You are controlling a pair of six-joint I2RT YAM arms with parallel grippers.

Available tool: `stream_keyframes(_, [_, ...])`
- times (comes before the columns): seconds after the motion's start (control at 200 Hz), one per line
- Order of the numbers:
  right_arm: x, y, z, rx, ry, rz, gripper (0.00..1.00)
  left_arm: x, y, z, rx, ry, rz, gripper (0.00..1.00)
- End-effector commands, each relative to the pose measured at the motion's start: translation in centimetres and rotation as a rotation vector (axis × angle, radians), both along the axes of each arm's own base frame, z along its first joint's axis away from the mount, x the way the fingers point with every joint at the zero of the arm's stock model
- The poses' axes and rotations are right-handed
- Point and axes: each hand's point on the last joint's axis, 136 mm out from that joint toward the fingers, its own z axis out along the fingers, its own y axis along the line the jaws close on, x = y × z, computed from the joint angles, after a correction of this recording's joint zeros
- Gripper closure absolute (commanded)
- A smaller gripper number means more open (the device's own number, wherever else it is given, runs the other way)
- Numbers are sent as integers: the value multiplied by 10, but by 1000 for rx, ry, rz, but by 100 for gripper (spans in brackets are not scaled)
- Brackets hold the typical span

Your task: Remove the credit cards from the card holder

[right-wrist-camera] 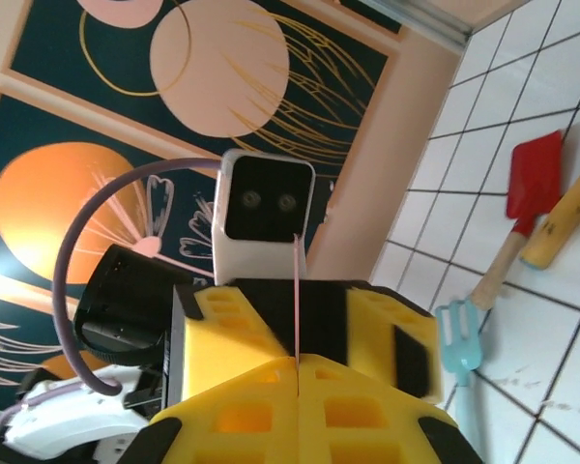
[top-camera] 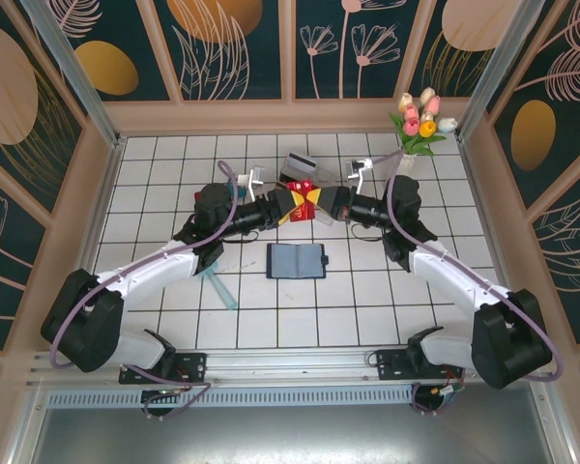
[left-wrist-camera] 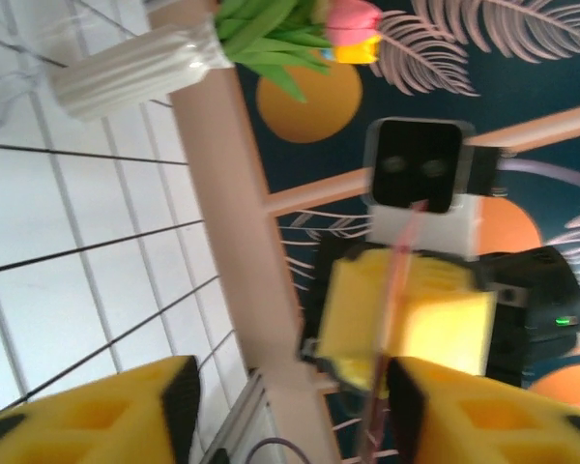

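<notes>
One red card (top-camera: 304, 200) is clenched by the right end effector (top-camera: 329, 205) at 3 o'clock | left end effector (top-camera: 280, 209) is spread open at 9 o'clock | card holder (top-camera: 298, 260) is laid on the table (top-camera: 174, 164) at 6 o'clock

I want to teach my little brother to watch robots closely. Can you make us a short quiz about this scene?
1. True or false: the wallet lies flat on the table.
2. Fill in: the right pincer is shut on a thin card coloured ___.
3. Where does the vase of flowers stand? A) in the far right corner B) in the near left corner C) on the wallet

Key: 1 true; 2 red; 3 A.
</notes>
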Motion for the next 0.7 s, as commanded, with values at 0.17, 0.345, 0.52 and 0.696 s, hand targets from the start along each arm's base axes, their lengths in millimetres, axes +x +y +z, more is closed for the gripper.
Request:
stream_keyframes(0.17, [41, -40, -39, -445, -158, -231, 100, 17, 52, -55, 271, 36, 206, 8])
stream_keyframes(0.345, [64, -60, -58, -686, -342, -301, 100, 18, 101, -96, 487, 86, 357, 1])
stream_keyframes(0.52, [78, -65, -60, -817, -488, -300, 100, 14, 130, -124, 572, 136, 406, 2])
stream_keyframes(0.696, [72, -42, -64, -909, -694, -125, 100, 16, 135, -133, 621, 144, 391, 2])
